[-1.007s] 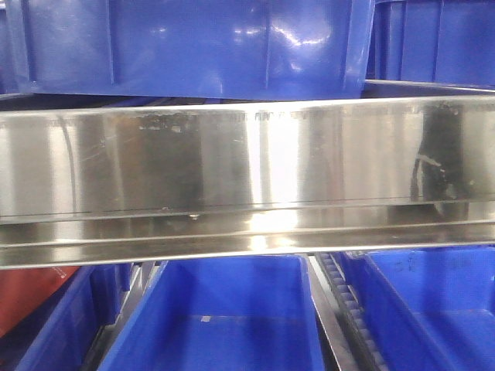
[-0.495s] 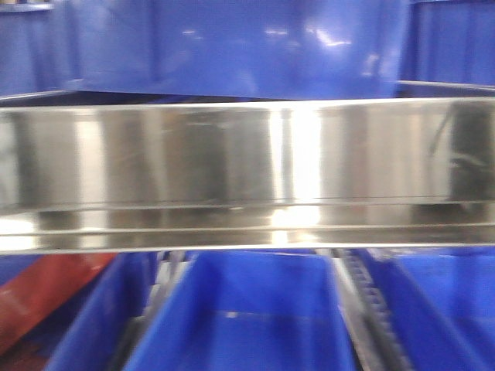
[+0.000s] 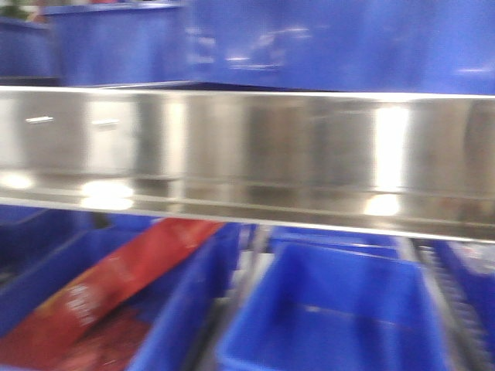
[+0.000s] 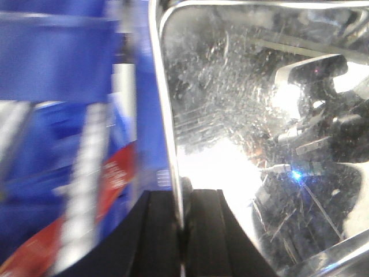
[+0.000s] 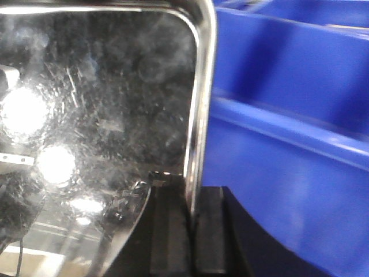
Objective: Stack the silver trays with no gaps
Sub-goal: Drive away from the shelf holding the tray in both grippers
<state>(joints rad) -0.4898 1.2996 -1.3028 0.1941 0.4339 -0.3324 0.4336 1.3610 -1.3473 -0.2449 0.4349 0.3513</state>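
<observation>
One silver tray (image 4: 242,115) crosswise between left fingers (image 4: 157,242) and right fingers (image 5: 170,231).

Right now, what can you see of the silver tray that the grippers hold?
The silver tray is shallow shiny steel with rounded corners and an out-turned rim. Its mirror-like bottom shows fine scratches and bright glare; nothing lies in it. The left gripper is shut on the rim at one side, the right gripper at the other, apparently holding it up. Beyond it lie blue bins.
</observation>
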